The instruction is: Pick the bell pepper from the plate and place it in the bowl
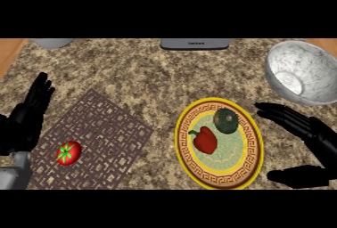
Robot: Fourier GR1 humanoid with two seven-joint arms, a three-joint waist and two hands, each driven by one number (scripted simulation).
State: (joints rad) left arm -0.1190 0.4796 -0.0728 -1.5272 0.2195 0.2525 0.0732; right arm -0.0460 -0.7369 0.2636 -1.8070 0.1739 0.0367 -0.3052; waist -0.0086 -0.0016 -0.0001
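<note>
In the head view, a yellow-rimmed plate [219, 143] with a brown key-pattern band lies on the speckled granite counter [151, 71]. The red bell pepper [204, 140] lies on the plate's pale green centre, a little toward its left side, with its green stem at its upper left. A dark green round vegetable [226, 120], perhaps a squash, sits on the same plate, above and to the right of the pepper; the two look close together, and I cannot tell whether they touch.

The right hand [314, 136] is just right of the plate, spread wide with its fingers straight and pointing up-left toward the plate's upper right rim, and its thumb [296, 176] stretched out toward the plate's lower right edge. It holds nothing and is apart from the pepper.

The white marbled bowl [304, 71] stands above and to the right of the plate, beyond the right hand's fingertips, with nothing showing inside it.

Left of the plate lies a brown patterned mat [99, 129], set at a slant. A red tomato [68, 152] with a green calyx rests on the mat's lower left part.

The left hand [26, 116] is at the far left, beyond the mat, fingers straight and pointing up, holding nothing; it is at rest.

Well above the plate, at the counter's far edge, are a grey appliance [195, 43] and, farther left, a pale grey rounded object [52, 42], both cut off.
</note>
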